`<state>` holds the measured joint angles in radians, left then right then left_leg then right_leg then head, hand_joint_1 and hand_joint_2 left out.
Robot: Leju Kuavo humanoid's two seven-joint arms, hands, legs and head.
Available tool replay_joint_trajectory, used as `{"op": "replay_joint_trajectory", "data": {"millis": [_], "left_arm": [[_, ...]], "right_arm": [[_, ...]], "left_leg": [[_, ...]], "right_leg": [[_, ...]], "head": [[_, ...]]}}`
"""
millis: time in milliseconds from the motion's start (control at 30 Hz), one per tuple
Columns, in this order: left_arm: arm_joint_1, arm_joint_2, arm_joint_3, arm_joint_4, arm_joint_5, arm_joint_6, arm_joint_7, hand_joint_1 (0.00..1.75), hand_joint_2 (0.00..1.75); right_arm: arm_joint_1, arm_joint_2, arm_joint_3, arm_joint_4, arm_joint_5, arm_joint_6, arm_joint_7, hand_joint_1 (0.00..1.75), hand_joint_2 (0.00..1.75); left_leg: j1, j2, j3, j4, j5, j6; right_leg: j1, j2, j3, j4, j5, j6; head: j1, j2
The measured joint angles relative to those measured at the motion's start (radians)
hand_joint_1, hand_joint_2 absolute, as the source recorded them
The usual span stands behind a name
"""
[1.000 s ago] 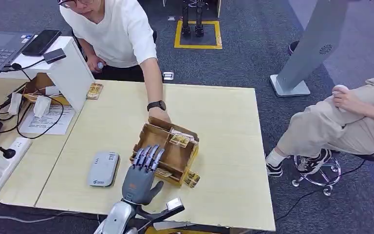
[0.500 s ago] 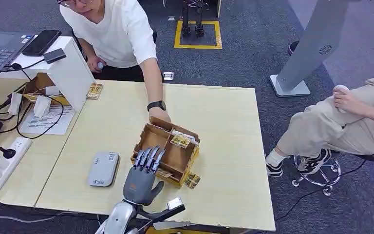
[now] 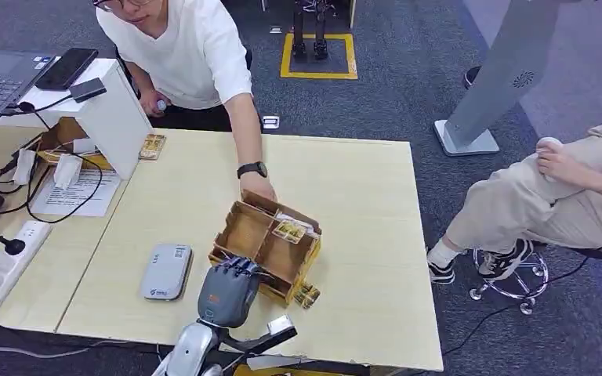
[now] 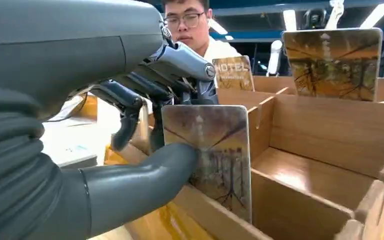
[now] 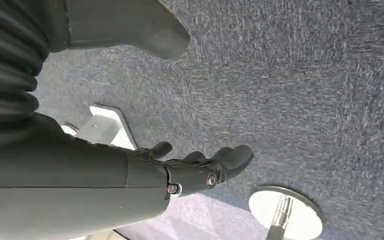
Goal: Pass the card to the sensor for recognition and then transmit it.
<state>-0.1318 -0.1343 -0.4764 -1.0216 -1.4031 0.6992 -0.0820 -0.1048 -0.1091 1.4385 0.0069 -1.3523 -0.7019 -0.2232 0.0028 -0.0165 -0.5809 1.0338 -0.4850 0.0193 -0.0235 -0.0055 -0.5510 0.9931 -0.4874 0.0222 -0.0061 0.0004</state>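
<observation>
Head view: the left hand [image 3: 228,291] sits at the near edge of the wooden box [image 3: 244,232] on the tabletop [image 3: 360,196], fingers curled down over the box's front wall; left wrist view: the thumb [image 4: 145,175] presses on the face of a card [image 4: 215,150] while the dark fingers [image 4: 130,100] close in behind it, so the card is pinched upright, standing at the box's near wall; the card carries a brownish printed scene, detail blurred; two more cards stand further back in the box, one lettered "HOTEL" [image 4: 233,73], one larger at the far side [image 4: 334,62]; head view: the box is divided into compartments, and a loose card [image 3: 290,228] lies in a far compartment; a person's hand [image 3: 257,186] rests on the box's far edge, a black watch [image 3: 252,168] on the wrist; a grey sensor [image 3: 166,271] lies flat on the tabletop just left of the box, apart from the left hand; another small card [image 3: 307,295] lies at the box's near right corner; right wrist view: the right hand [image 5: 195,167] hangs over grey carpet [image 5: 305,75], fingers loosely spread, nothing in them; a second person [image 3: 564,196] sits to the right of the tabletop.
</observation>
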Motion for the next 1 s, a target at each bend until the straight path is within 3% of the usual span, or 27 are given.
{"op": "replay_joint_trajectory", "data": {"millis": [500,700,1000], "left_arm": [[0.008,0.010,-0.003,-0.010,0.036,0.000,-0.046,1.75,1.75],[0.017,0.009,-0.003,-0.031,0.098,0.000,-0.082,1.75,1.75],[0.037,-0.011,0.033,-0.153,0.287,0.000,-0.257,1.75,1.75]], "right_arm": [[0.000,0.000,0.016,0.000,-0.009,0.000,-0.007,0.00,1.75],[0.000,0.000,0.017,0.000,-0.011,0.000,-0.007,0.00,1.75],[0.002,0.000,0.016,0.000,-0.017,0.000,-0.012,0.00,1.75]], "left_leg": [[0.000,0.000,0.000,0.000,0.000,0.000],[0.000,0.000,0.000,0.000,0.000,0.000],[0.000,0.000,0.000,0.000,0.000,0.000]], "right_leg": [[0.000,0.000,0.000,0.000,0.000,0.000],[0.000,0.000,0.000,0.000,0.000,0.000],[0.000,0.000,0.000,0.000,0.000,0.000]], "head": [[0.000,0.000],[0.000,0.000],[0.000,0.000]]}}
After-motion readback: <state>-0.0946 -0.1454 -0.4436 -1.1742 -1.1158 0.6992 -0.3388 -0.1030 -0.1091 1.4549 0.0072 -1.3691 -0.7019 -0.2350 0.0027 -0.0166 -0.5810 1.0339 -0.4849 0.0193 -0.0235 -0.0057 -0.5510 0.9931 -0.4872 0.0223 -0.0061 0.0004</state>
